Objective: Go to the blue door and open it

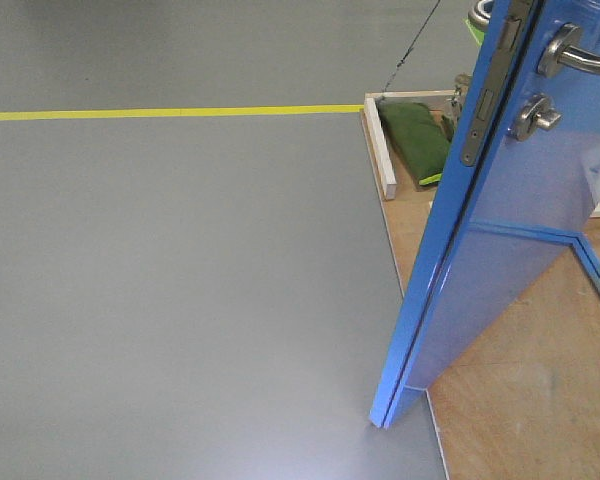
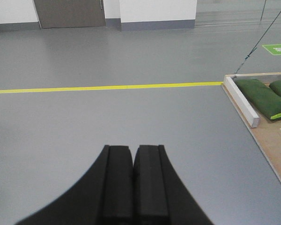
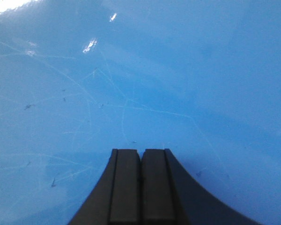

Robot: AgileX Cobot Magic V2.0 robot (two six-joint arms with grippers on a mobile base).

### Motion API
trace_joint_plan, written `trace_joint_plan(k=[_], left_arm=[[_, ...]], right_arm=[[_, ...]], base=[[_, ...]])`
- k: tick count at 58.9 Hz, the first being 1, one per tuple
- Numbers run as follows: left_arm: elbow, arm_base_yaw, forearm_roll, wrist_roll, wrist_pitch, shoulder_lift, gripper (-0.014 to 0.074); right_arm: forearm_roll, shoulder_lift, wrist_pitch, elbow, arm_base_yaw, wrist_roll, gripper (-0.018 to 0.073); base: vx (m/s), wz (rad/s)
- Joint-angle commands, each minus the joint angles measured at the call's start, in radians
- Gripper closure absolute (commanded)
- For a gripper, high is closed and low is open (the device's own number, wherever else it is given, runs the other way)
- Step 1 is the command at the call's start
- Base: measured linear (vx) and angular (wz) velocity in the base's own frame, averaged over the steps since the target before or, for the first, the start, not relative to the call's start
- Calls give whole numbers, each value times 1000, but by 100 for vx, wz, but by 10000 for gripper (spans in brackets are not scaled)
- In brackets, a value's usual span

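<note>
Pads (image 3: 125,187) of our right gripper (image 3: 141,154) lie flush together with nothing between them, so we read that claw as clenched and empty. It faces the blue door (image 3: 131,70) squarely. The glossy, finely scratched panel fills the whole wrist view, and a soft shadow lies just past the tips. We cannot tell whether the tips touch the panel or sit just off it. Clenching makes sense to us here: two pads joined give one blunt nose for pushing a flat face that offers no grip.

Our left gripper (image 2: 133,152) is clenched and empty too, aimed out over the bare grey floor (image 2: 84,122) toward the yellow line (image 2: 103,87). We judge it is held aside so that it stays out of the door's swing.

In the front view the door stands on the right, edge toward us, angled away over the plywood platform (image 1: 520,400). That suggests it is already partly open. The dark latch plate (image 1: 490,100) runs down its edge, with the silver lever handle (image 1: 580,52) on the face beside it and the thumb-turn (image 1: 533,118) just below. No claw is on the lever. Beyond the door, green sandbags (image 1: 418,140) lie beside a white batten (image 1: 387,150), probably to weigh the platform down against the push. We judge the task well along, with only more swing left to gain.
</note>
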Motion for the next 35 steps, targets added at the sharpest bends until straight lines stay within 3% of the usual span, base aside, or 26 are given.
trace_joint_plan(k=[1, 35], left_arm=[[-30, -6, -2, -7, -81, -13, 524], [-30, -6, -2, -7, -81, -13, 524]], right_arm=[[9, -30, -28, -32, 2, -15, 551], [9, -30, -29, -32, 2, -16, 551]], base=[[0, 0], [4, 4]])
